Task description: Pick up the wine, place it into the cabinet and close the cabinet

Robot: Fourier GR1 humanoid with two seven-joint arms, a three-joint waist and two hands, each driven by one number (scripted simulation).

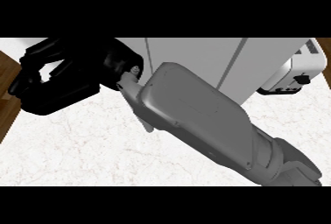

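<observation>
Fingers (32,87) of the right hand (71,83) curled inward, tips near the thumb and closing a small loop. Only pale background shows through the loop, and nothing can be seen in the grasp. Hand matte black and blocky, at upper left. Forearm (194,118) smooth grey with a rounded, slab-like shell, running diagonally from the lower right corner up to the hand and covering much of the view.

Wine: not visible anywhere; cannot tell whether the arm hides it. Cabinet (194,57) at top centre, with flat pale grey panels split by thin vertical seams, just beyond the hand and wrist.

Counter (77,144) white stone with faint tan veining. Toaster (294,72) at the right edge, white and boxy, with a dark knob on its end. Brown wood strip (8,87) along the left border.
</observation>
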